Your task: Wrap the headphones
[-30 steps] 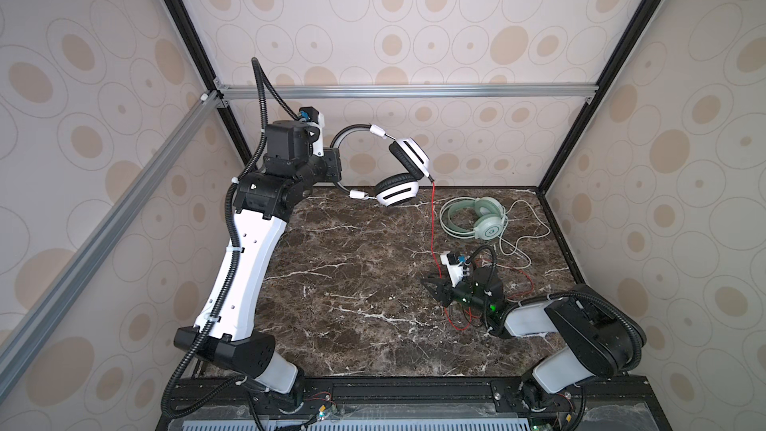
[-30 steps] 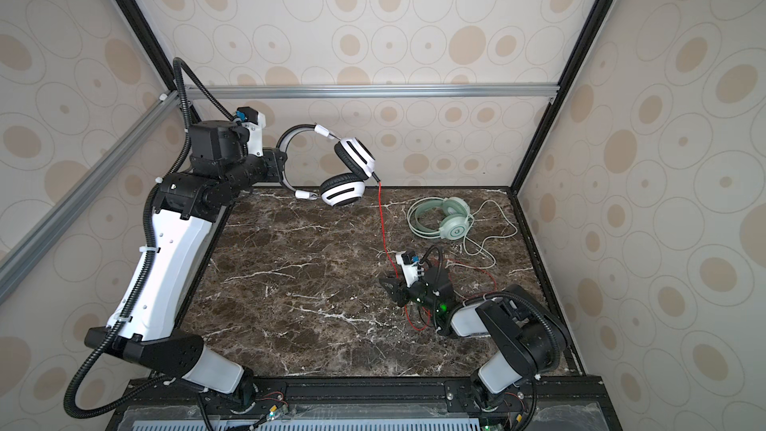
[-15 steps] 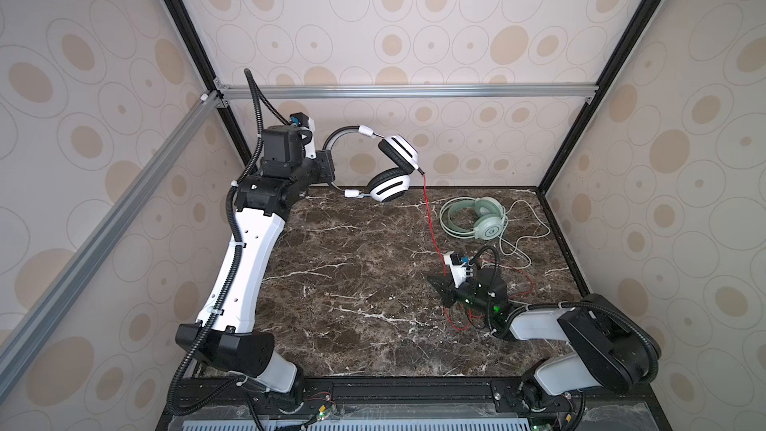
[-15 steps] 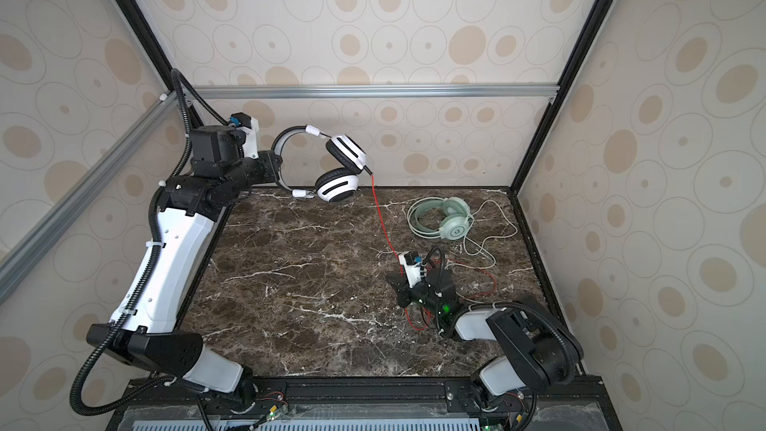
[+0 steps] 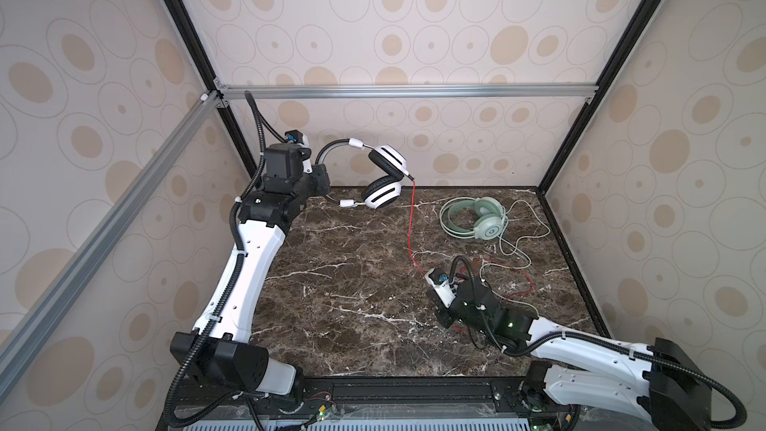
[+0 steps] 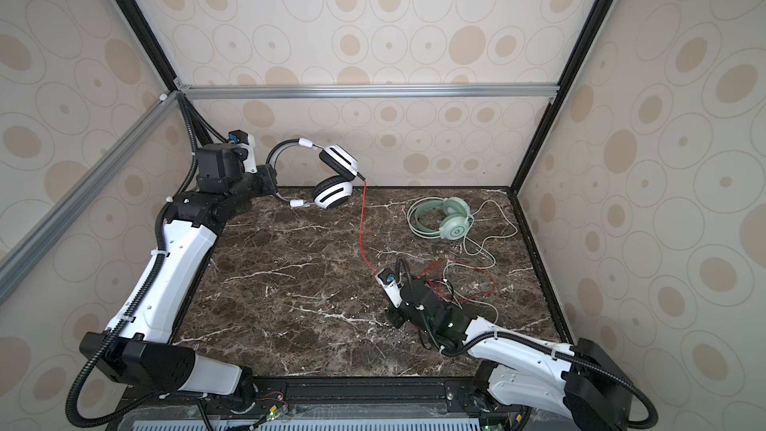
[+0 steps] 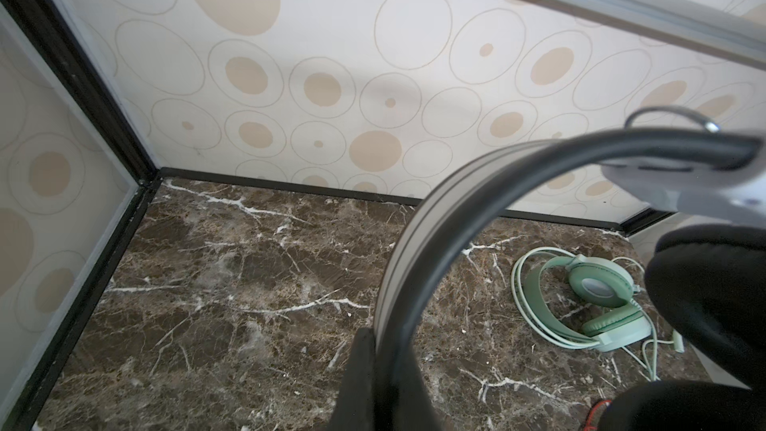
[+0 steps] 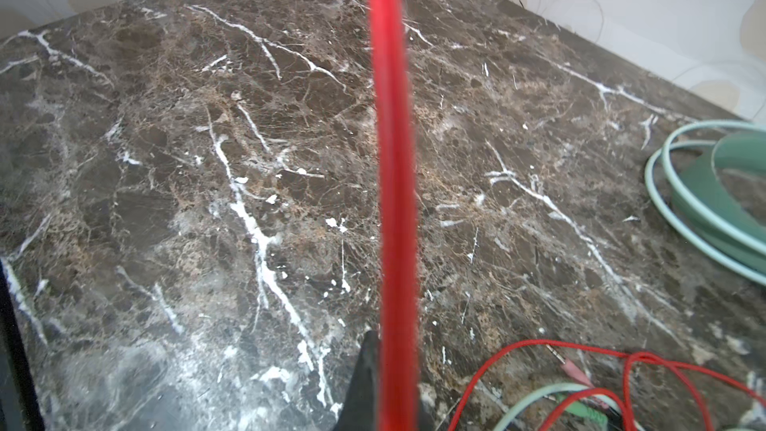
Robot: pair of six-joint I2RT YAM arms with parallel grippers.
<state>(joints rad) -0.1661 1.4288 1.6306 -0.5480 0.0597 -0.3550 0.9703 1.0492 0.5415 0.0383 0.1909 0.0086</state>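
The white headphones (image 5: 383, 194) (image 6: 333, 194) with black pads hang in the air at the back left. My left gripper (image 5: 321, 178) (image 6: 269, 178) is shut on their headband (image 7: 435, 217), as the left wrist view (image 7: 387, 371) shows close up. Their thin red cord (image 5: 410, 225) (image 6: 362, 225) hangs slack down to my right gripper (image 5: 431, 279) (image 6: 379, 275), which sits low over the table. In the right wrist view that gripper (image 8: 389, 383) is shut on the red cord (image 8: 391, 159). The mint-green headphones (image 5: 476, 217) (image 6: 447, 217) (image 7: 597, 304) (image 8: 713, 201) lie flat at the back right.
Loose loops of red cord (image 5: 510, 279) (image 8: 580, 366) and pale cord (image 5: 522, 242) (image 6: 489, 250) lie tangled on the dark marble table (image 5: 352, 284) beside my right arm. Patterned walls and a black frame enclose the table; an aluminium rail (image 5: 406, 91) crosses the back.
My right gripper has shut on the red cord. My left arm has carried the white headphones a little left and down, and the cord between them hangs slack.
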